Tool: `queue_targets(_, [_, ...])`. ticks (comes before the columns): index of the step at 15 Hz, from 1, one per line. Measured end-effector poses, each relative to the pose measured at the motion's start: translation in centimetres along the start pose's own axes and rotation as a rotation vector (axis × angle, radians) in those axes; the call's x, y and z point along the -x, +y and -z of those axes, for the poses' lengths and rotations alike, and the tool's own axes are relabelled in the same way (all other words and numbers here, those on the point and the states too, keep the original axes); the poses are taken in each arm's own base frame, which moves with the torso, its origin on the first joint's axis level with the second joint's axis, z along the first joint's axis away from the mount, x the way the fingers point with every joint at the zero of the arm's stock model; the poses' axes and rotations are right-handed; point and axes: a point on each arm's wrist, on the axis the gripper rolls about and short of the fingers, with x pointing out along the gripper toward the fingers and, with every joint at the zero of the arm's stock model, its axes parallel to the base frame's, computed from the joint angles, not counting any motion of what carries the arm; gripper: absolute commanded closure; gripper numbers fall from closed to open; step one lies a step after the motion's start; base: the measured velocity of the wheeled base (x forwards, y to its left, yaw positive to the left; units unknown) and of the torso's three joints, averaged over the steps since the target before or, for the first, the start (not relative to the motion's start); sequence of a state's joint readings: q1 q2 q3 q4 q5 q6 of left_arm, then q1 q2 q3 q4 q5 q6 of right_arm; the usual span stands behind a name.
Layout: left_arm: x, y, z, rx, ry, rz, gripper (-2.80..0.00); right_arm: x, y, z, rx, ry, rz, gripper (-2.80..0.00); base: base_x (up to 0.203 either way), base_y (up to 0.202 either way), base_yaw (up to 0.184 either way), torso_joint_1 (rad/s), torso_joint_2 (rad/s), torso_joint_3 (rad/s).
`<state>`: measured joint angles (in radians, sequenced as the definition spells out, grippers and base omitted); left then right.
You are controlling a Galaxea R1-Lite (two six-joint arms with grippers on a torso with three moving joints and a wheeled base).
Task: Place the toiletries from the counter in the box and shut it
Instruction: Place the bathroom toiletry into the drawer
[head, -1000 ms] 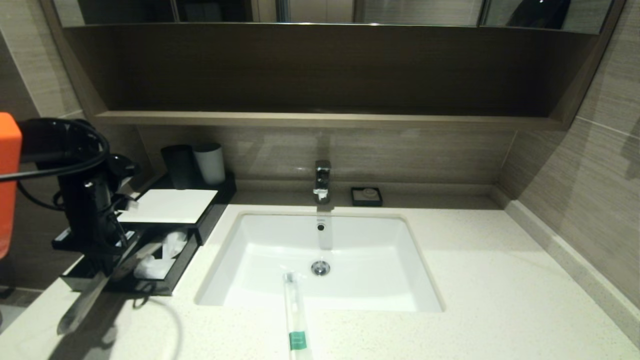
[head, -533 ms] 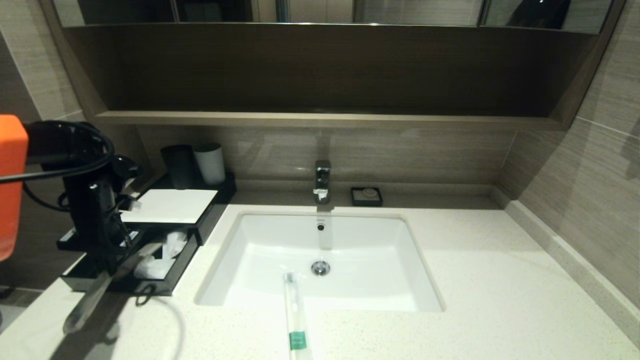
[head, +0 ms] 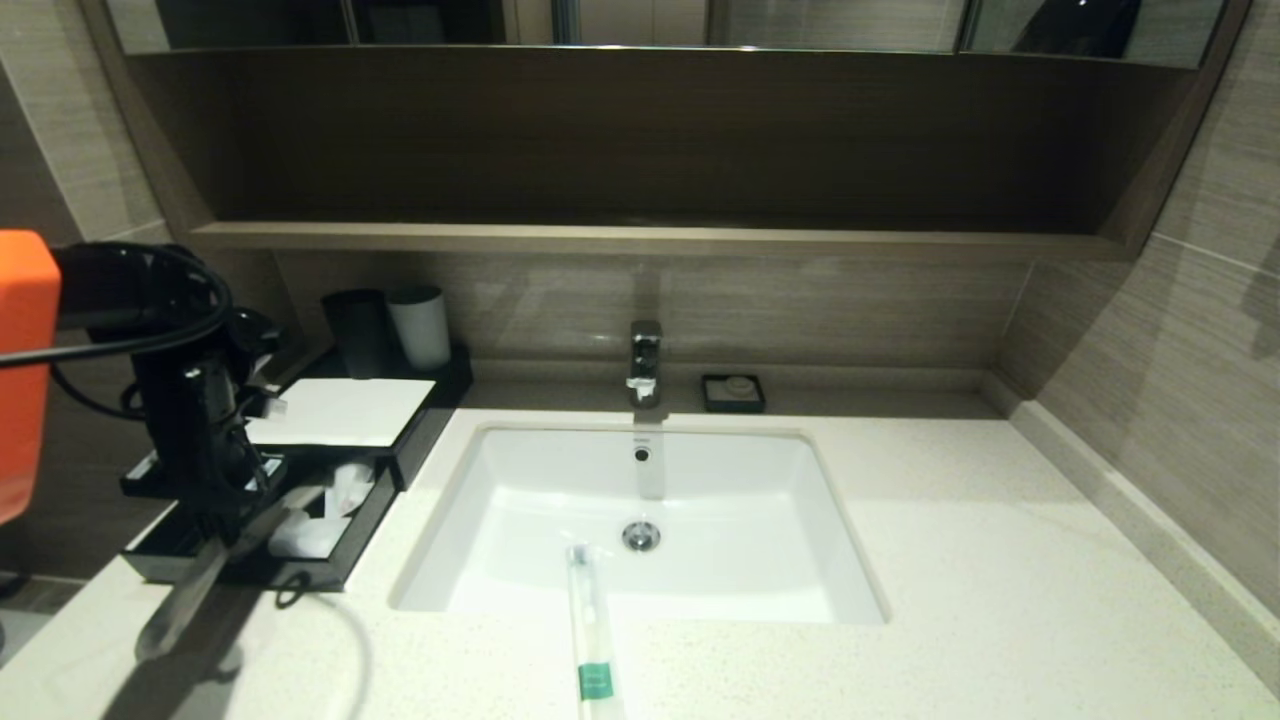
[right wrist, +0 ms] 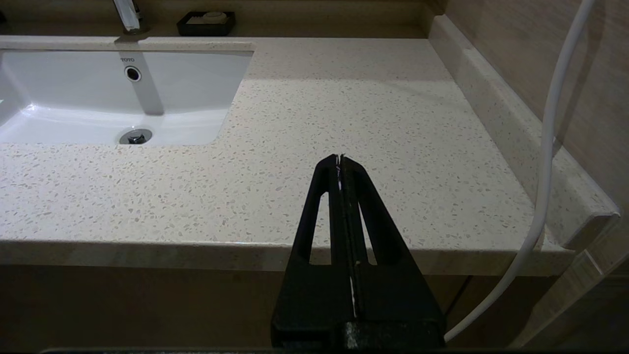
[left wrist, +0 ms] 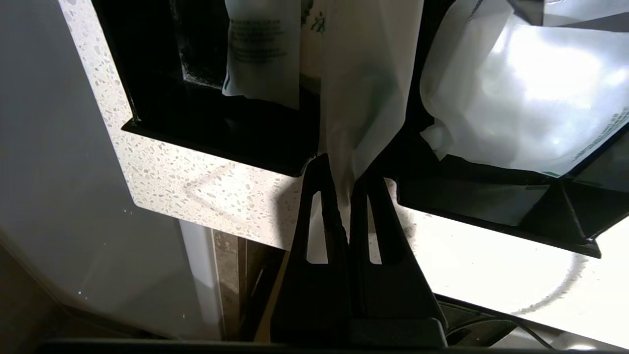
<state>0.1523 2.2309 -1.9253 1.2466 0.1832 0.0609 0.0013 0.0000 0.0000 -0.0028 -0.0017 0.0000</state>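
- We find one wrapped stick (left wrist: 361,98) clamped at its wrapper end in the left gripper (left wrist: 344,189); the stick slants over the front edge of the box's open drawer (head: 335,555), partly above it.
- Inside that drawer lie other white wrapped items (left wrist: 511,108).
- A second stick, with a green label band (head: 594,680), lies on the counter (head: 1000,600) in front of the sink (head: 480,480), its far end overhanging the basin, well apart from the drawer.
- We judge the placing step unfinished: the stick should be lowered fully within the drawer walls before release, lest it snag the front edge.
- The right gripper (right wrist: 340,162) is pressed closed, empty, parked at the counter's front edge, far right of the drawer.
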Motion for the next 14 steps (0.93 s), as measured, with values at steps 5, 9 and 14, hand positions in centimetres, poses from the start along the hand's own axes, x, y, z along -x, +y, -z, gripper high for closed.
queue_targets(5, [0.17, -0.05, -0.03, -0.001, -0.013, -0.002, 0.0, 0.0, 0.0, 0.0, 0.0, 0.0, 0.0, 0.0, 0.0, 0.0, 0.0, 0.0, 0.0, 0.0])
queue_targets(9, [0.34, -0.08, 0.03, 0.0, -0.017, -0.003, -2.8, 0.0, 0.0, 0.0, 0.0, 0.0, 0.0, 0.0, 0.0, 0.0, 0.0, 0.0, 0.0, 0.0])
queue_targets(14, [0.61, -0.11, 0.15, -0.001, -0.024, -0.004, -2.8, 0.0, 0.0, 0.0, 0.0, 0.0, 0.0, 0.0, 0.0, 0.0, 0.0, 0.0, 0.0, 0.0])
